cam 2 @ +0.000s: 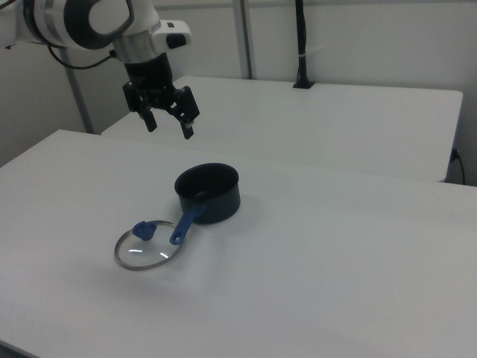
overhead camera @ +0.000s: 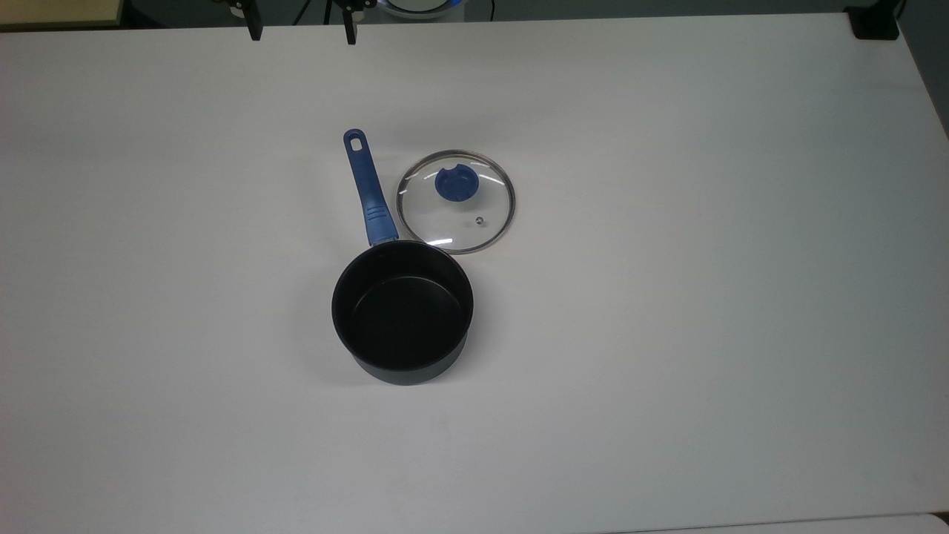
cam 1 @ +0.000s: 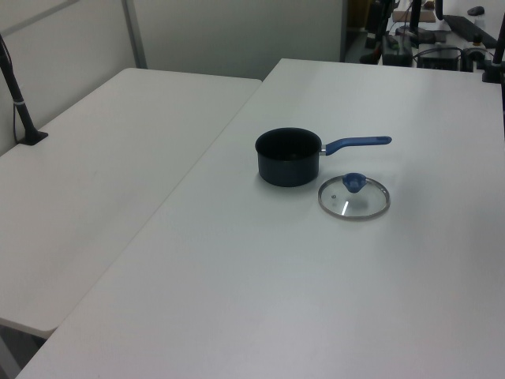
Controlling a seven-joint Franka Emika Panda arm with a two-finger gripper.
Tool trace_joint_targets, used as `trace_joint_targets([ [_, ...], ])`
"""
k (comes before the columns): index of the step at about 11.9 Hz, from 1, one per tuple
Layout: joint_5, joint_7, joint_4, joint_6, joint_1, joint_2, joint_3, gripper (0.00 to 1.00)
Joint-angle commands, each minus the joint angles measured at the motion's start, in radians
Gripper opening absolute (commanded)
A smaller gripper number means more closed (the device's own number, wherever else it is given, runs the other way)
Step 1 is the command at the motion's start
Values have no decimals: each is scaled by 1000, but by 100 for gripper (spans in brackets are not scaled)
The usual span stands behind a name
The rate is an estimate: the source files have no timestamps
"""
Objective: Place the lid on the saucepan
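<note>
Saucepan (cam 1: 289, 156), blue handle toward the left view's right, on white table (cam 1: 237, 276); lid (cam 1: 354, 197) flat just beside it, uncovered.

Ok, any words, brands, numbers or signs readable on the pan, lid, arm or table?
None can be read.
The saucepan, its blue handle and the lid show no lettering.
The gripper and the table bear no legible marks.

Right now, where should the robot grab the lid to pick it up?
Probably by the blue knob, coming straight down from above. The lid lies flat on the table, so its thin metal rim gives little to grip, while the knob sticks up. The gripper has open fingers.
</note>
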Motion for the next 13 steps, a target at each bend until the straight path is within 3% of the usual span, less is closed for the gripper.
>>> trace_joint_targets([
  [1,21,-13,-16,-24,-1,-23,3,100],
  [7,13,-43,-27,-25,-4,-24,3,100],
  [9,3,-246,-85,-66,2,-26,23,100],
  [11,3,-263,-134,-88,3,-27,72,100],
  [13,3,-170,-244,-2,-1,-37,144,100],
])
